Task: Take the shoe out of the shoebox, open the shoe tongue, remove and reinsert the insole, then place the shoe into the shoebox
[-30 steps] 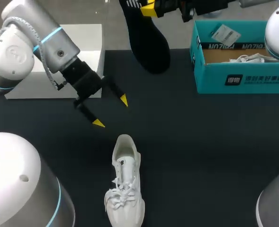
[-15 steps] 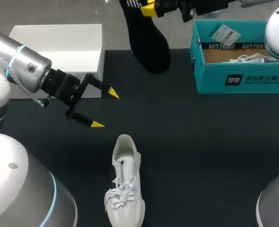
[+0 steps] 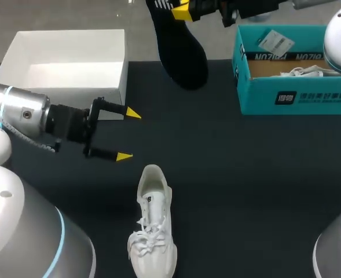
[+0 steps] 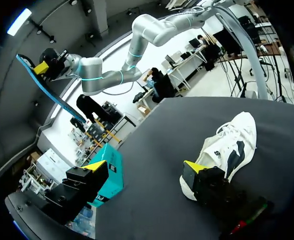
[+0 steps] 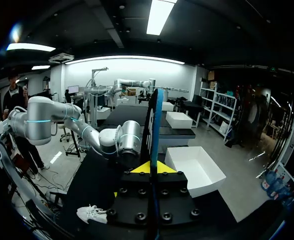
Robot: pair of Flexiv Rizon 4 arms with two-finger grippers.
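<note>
Swung left gripper point(image 3: 128, 135) level, fingers apart, beside shoe point(image 3: 153, 231); holding insole point(image 3: 182, 52) clamped in right gripper point(image 3: 183, 10); next, likely steady shoe and reinsert.

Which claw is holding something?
The right claw, up at the table's far edge: it is shut on the black insole. The left claw is open and holds nothing, near the shoe.

White shoe point(image 3: 153, 231) with dark side patch; black insole point(image 3: 182, 52); teal shoebox point(image 3: 292, 95), brown inside; white box point(image 3: 66, 63); near-black bench point(image 3: 245, 174); yellow tips on left pincer point(image 3: 128, 135) and right pincer point(image 5: 151, 168).
</note>
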